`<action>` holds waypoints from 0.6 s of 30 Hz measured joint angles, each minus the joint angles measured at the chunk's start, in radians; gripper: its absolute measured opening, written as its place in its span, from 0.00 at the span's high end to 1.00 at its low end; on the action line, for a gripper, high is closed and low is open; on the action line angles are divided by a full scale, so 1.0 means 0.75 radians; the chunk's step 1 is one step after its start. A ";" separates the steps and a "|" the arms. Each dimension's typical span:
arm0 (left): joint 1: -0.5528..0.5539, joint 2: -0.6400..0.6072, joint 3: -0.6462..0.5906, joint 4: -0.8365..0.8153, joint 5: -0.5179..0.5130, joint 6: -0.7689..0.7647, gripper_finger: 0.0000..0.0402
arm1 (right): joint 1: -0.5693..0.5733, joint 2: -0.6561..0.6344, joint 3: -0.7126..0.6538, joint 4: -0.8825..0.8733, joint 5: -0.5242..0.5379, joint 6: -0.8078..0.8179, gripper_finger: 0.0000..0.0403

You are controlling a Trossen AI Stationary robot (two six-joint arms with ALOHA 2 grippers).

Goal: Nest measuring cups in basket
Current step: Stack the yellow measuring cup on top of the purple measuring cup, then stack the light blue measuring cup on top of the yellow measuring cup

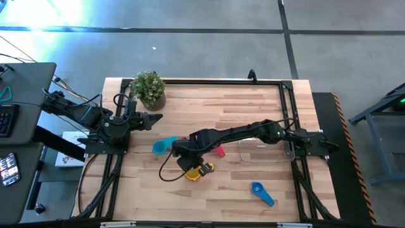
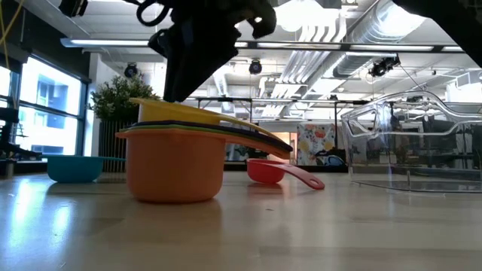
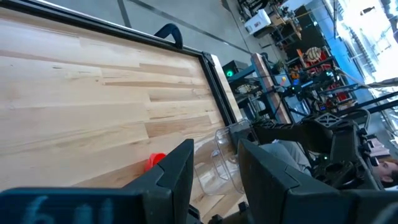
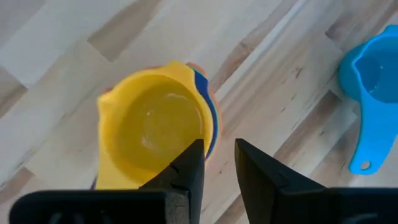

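1. Stack of nested cups (image 1: 197, 171) sits on the table (image 1: 253, 107) near the front middle: orange cup (image 2: 175, 175) at the bottom, yellow cup (image 4: 152, 134) on top, other colours between, only thin rims showing.
2. Right gripper (image 1: 185, 161) hovers right over the stack, fingers slightly parted and empty; probably just above it to release or regrasp.
3. Loose cups: teal cup (image 1: 163, 145) beside the stack, magenta cup (image 1: 219, 151) near the basket, blue cup (image 1: 261, 192) well apart at the front.
4. Basket (image 1: 266, 152), clear tub, looks empty; stack not yet in it.
5. Left gripper (image 1: 150, 120) waits near the plant (image 1: 149, 88), fingers parted, empty.
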 joint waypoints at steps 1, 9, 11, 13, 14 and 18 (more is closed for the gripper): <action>0.000 0.000 0.000 0.001 0.000 0.000 0.71 | 0.000 0.005 0.000 -0.003 0.011 0.000 0.80; 0.000 0.000 0.000 0.001 0.001 0.000 0.71 | 0.000 0.020 0.000 -0.012 0.024 0.003 0.81; 0.000 0.000 0.000 0.001 0.001 0.000 0.71 | 0.000 0.020 0.000 -0.012 0.025 0.004 0.81; 0.000 0.000 0.000 0.001 0.001 0.001 0.71 | 0.000 0.018 0.000 -0.012 0.025 0.016 0.82; 0.000 -0.001 0.000 0.001 0.001 0.001 0.71 | 0.000 0.016 0.000 -0.015 0.027 0.032 0.82; 0.000 0.000 0.000 0.001 0.009 0.046 0.71 | -0.001 0.009 0.040 -0.088 0.108 0.094 0.82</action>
